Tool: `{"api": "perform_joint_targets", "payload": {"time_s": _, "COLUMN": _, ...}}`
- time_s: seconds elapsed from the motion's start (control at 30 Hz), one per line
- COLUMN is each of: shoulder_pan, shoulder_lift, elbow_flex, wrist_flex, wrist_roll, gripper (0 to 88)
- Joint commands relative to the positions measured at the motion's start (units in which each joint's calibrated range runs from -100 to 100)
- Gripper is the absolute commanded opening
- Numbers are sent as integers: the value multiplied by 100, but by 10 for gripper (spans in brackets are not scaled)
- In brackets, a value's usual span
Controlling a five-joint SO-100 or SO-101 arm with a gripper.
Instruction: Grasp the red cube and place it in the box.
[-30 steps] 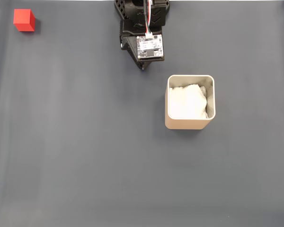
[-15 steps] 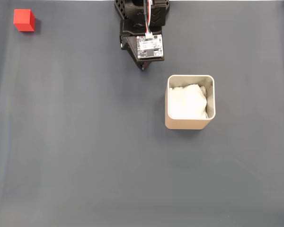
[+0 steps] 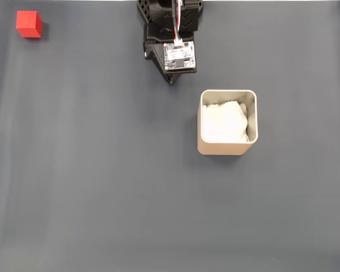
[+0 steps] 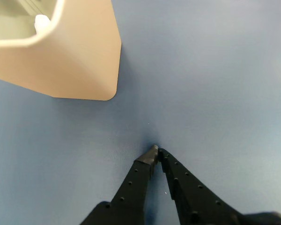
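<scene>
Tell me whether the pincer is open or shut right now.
Shut. In the wrist view the pincer has its two black fingertips meeting at a point above the bare blue-grey mat, with nothing between them.

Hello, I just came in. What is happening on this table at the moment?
A small robot arm at the top edge of the fixed view is meant to put the red cube into the box. Nothing is being handled yet. The cube sits alone in the top left corner of that view, far from the arm. The gripper is shut and empty, its tips low over the dark mat, with the beige box close by. The box holds white padding.
</scene>
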Motion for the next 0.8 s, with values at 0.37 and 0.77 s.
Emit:
{"api": "perform_joint_targets", "payload": {"time_s": 0.37, "shoulder_pan": 57, "shoulder_lift": 0, "elbow_flex": 64, "wrist_flex": 73, "wrist_roll": -73, "gripper": 3}}
{"api": "perform_joint_targets", "payload": {"time_s": 0.77, "shoulder_pan": 8, "shoulder_lift": 0, "elbow_flex": 64, "wrist_flex": -624, "wrist_roll": -352, "gripper": 3}}
